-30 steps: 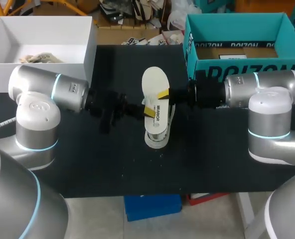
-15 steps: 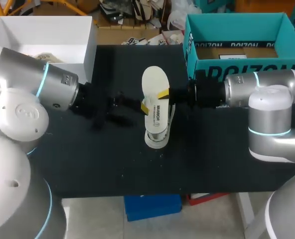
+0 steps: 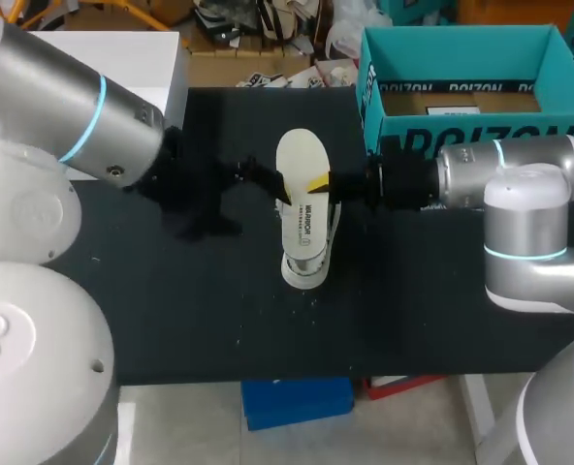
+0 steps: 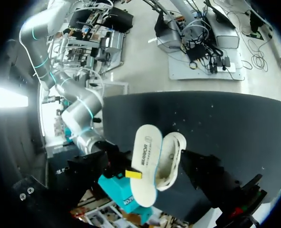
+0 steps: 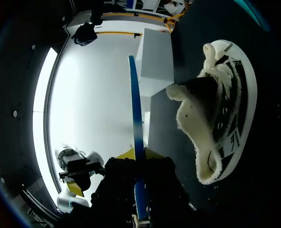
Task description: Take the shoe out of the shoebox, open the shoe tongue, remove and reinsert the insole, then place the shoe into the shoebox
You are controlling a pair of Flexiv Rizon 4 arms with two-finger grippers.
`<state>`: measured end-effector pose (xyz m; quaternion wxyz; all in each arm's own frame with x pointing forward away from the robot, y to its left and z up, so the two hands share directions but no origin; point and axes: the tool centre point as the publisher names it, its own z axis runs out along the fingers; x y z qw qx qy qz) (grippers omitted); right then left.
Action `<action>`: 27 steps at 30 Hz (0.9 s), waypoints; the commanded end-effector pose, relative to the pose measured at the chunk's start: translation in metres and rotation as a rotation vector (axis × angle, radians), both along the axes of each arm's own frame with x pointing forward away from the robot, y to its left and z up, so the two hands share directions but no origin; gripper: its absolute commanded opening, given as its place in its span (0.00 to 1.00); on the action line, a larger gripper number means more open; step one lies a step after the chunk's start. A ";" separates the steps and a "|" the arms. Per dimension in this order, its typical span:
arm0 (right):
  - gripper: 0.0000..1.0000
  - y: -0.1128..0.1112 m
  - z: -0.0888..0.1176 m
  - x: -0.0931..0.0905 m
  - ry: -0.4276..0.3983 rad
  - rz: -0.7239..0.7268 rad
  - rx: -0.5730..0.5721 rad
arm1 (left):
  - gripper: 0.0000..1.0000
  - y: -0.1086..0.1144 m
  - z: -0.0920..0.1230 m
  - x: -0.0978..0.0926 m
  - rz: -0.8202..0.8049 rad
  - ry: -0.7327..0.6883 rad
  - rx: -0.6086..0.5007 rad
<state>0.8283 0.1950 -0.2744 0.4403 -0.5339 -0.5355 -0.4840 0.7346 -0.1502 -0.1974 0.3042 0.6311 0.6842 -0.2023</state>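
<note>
A white insole (image 3: 301,172) stands tilted over the white shoe (image 3: 307,254) at mid-table. My right gripper (image 3: 317,185) comes in from the right and is shut on the insole's edge. From the right wrist the insole (image 5: 136,137) shows edge-on as a thin blue strip between the yellow fingertips (image 5: 125,154), with the fleece-lined shoe (image 5: 220,111) lying beside it. My left gripper (image 3: 260,178) is open just left of the insole and apart from it. In the left wrist view the insole (image 4: 146,164) and shoe (image 4: 171,157) lie ahead between its spread dark fingers (image 4: 204,172).
The teal shoebox (image 3: 462,136) stands open at the back right, behind my right arm. A white box (image 3: 161,46) sits at the back left, largely hidden by my raised left arm. Black table surface (image 3: 219,310) stretches in front of the shoe.
My left gripper has opened and let go of the insole, and the left arm has swung up and back. The right gripper has held the insole still.
</note>
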 end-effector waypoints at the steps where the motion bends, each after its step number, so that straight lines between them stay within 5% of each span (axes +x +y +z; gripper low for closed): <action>1: 0.00 0.002 -0.001 0.000 0.000 -0.003 -0.001 | 1.00 -0.007 0.001 -0.001 0.163 0.077 0.628; 27: 0.00 0.002 -0.001 0.000 0.000 -0.003 -0.001 | 1.00 -0.038 -0.026 0.021 -0.040 0.032 0.672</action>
